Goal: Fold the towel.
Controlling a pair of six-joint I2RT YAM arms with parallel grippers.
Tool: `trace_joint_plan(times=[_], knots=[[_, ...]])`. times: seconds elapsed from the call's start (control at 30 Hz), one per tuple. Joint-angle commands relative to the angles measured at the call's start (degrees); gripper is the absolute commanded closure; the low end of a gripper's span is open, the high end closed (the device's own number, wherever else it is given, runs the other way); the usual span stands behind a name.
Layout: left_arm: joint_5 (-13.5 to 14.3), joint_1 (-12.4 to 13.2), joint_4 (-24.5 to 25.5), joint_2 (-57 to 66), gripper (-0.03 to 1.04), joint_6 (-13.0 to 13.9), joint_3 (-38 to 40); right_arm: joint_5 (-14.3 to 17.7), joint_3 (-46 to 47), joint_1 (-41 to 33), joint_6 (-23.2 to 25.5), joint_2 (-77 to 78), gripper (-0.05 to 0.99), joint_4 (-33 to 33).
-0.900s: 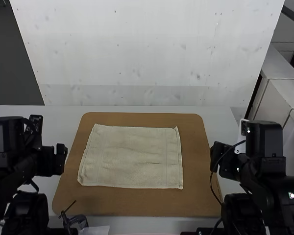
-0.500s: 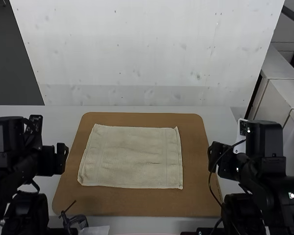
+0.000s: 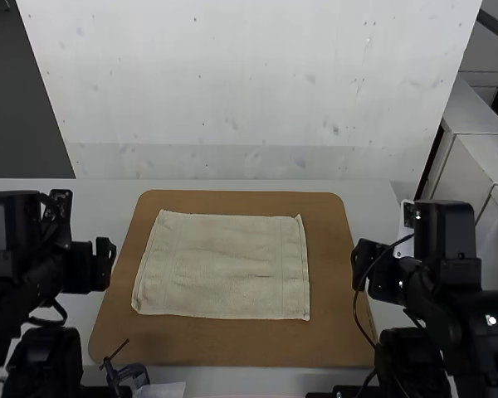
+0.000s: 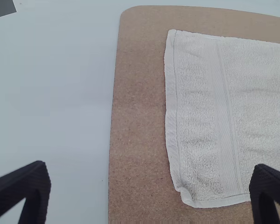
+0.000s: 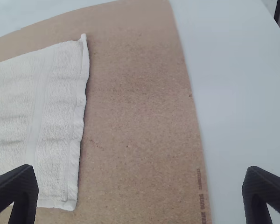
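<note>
On the brown board (image 3: 224, 342) between my two arms, the towel (image 3: 224, 265) lies spread out flat, one far corner poking up slightly. I hold my left gripper (image 3: 103, 264) and right gripper (image 3: 367, 267) at either side of it, both pairs of jaws spread wide, touching no cloth.

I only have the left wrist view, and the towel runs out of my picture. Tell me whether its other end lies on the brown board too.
Observer: It does. In the high view the towel lies spread, with that end wholly on the brown board.
Operator: Say whether anything grips that end.
Observer: Nothing does; the right wrist view shows the right gripper open.
Operator: Describe the end's corner farthest from the arms.
Observer: That corner juts out in a small peak.
</note>
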State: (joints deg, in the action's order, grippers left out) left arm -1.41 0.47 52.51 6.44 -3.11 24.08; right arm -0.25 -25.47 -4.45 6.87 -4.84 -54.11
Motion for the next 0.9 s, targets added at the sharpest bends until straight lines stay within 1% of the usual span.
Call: trace_joint_plan(times=[0.0, 0.1, 0.17, 0.3, 0.4, 0.47, 0.53, 0.6, 0.7, 0.83, 0.87], knots=[[-1.0, -0.6, -1.2, 9.0, 0.06, -0.5, 5.4, -0.7, -0.5, -0.6, 0.5, -5.9, -0.02, 3.0], [-0.9, -0.5, -1.4, 15.9, 0.06, -0.4, 8.4, -0.8, -1.7, -0.6, 0.6, -13.8, -0.02, 5.7], [-0.7, -0.6, -1.6, 19.6, 0.06, 0.1, 9.8, -2.0, -3.4, -0.9, 1.0, -20.8, -0.02, 7.2], [-0.5, -0.6, -5.2, 28.2, 0.06, 0.8, 10.4, -5.5, -7.1, -1.1, 3.1, -33.7, -0.03, 10.3], [-0.9, -0.9, -8.5, 36.1, 0.07, 0.8, 10.9, -5.5, -10.1, -1.2, 4.0, -43.6, -0.03, 12.8], [-0.4, -1.8, -10.9, 42.5, 0.06, 0.4, 11.9, -5.5, -11.7, -0.7, 4.0, -50.3, -0.03, 16.7], [0.3, -1.9, -13.0, 48.2, 0.06, -0.6, 13.2, -5.5, -13.3, -0.6, 4.1, -57.1, -0.03, 20.9], [0.2, -1.9, -14.1, 54.0, 0.05, -2.0, 15.1, -5.5, -15.7, -0.8, 4.1, -64.2, -0.02, 23.2], [0.4, -2.7, -14.7, 62.3, 0.05, -3.1, 18.4, -5.1, -20.4, -2.7, 4.4, -74.3, -0.03, 25.1], [0.8, -2.9, -16.9, 68.3, 0.06, -3.5, 21.9, -4.4, -26.3, -6.2, 4.8, -84.4, -0.02, 24.8], [1.4, -2.9, -17.3, 69.5, 0.06, -3.6, 22.6, -3.9, -27.4, -7.2, 5.3, -86.5, -0.02, 25.2]])
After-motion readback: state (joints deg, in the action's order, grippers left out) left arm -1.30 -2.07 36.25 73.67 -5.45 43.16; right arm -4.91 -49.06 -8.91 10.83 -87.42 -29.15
